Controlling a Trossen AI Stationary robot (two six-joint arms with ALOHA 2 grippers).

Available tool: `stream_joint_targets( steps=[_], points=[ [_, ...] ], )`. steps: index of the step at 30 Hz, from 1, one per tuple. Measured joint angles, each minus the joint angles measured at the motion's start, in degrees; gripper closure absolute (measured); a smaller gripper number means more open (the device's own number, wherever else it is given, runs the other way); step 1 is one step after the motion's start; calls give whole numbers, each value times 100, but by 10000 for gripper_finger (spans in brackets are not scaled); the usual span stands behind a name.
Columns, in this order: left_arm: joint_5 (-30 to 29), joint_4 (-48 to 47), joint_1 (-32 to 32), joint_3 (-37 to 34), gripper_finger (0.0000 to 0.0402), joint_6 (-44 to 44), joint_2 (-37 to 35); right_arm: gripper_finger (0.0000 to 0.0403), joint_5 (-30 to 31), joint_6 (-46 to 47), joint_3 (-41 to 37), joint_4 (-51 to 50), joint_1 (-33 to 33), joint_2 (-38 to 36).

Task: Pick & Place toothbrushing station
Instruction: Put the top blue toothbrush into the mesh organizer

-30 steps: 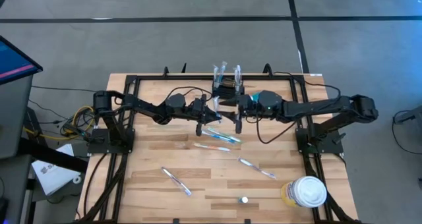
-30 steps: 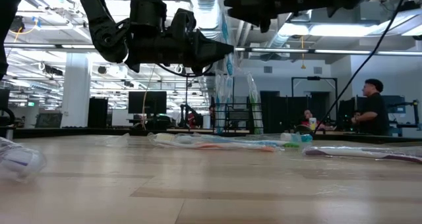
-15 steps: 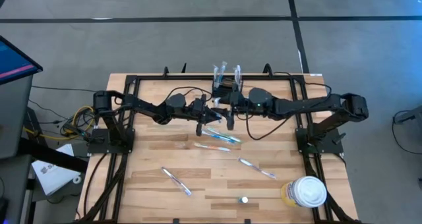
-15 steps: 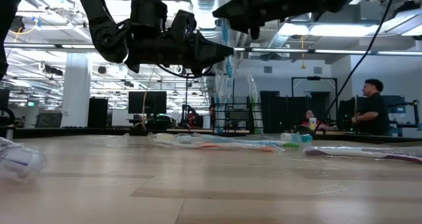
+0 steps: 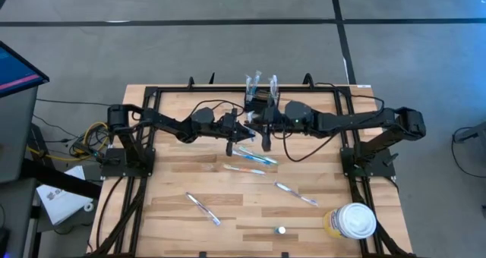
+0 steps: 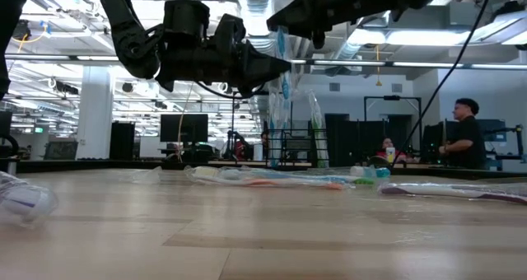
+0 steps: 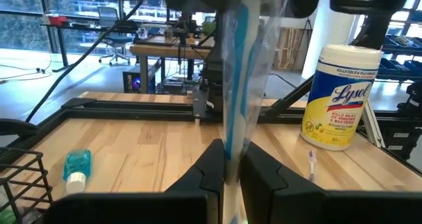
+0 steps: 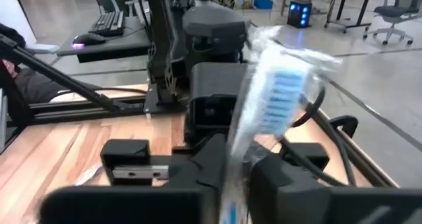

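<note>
High view: both arms are meeting over the middle of the wooden surface, near its far edge.
Left tool: is clamping a wrapped toothbrush, which is standing upright between its fingers.
Right tool: is pressing its fingers against the same kind of wrapper from both sides, so it is gripping too.
Toothbrushing station: is sitting at the far middle of the surface, just beyond the two tools, with wrapped brushes standing in it.
Loose brushes: are lying flat on the surface, nearer than the tools.
Wipes tub: is standing at the near right corner.
Room: a person is standing in the background.
</note>
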Motion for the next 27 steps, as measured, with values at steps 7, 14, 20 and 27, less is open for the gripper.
stream_joint_targets(
  steps=[7,14,20,27],
  points=[
    [14,-4,8,-2,362,15,0,393,-205,1,5,-54,-11,0],
    [41,29,49,-2,315,-20,0,397,-206,-46,4,-85,-55,0],
    [55,28,266,-77,301,-161,-7,398,-199,-44,3,-99,-251,0],
    [77,-6,498,-505,302,-210,-352,398,-80,-62,-5,-191,-473,-79]
  ],
)
